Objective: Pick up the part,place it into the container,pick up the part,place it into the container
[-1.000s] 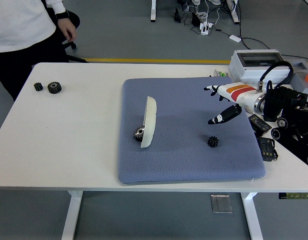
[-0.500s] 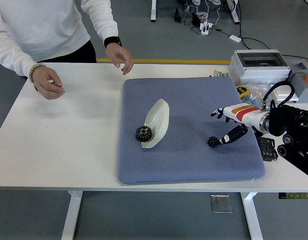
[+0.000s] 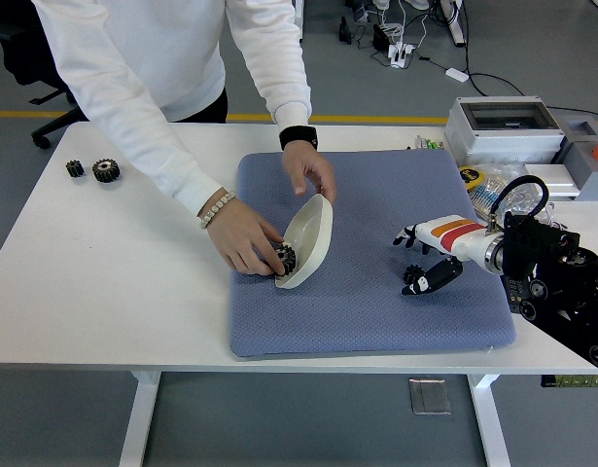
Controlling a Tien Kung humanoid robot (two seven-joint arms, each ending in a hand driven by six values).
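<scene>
The right hand (image 3: 422,261) had shifted left over the small gear (image 3: 412,274) on the pad (image 3: 367,311), fingers spread, nothing gripped. Well to its left, a person's hands (image 3: 242,238) had arrived, holding the tilted bowl (image 3: 308,241) and second gear (image 3: 284,258).

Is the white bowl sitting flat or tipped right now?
Tipped. The white bowl stands on its edge on the blue mat, and a person's hand steadies its upper rim.

You had a small black gear (image 3: 412,275) right at the robot hand (image 3: 420,261); the tilted cream bowl (image 3: 309,240) and another gear (image 3: 284,258) lay well apart.
</scene>
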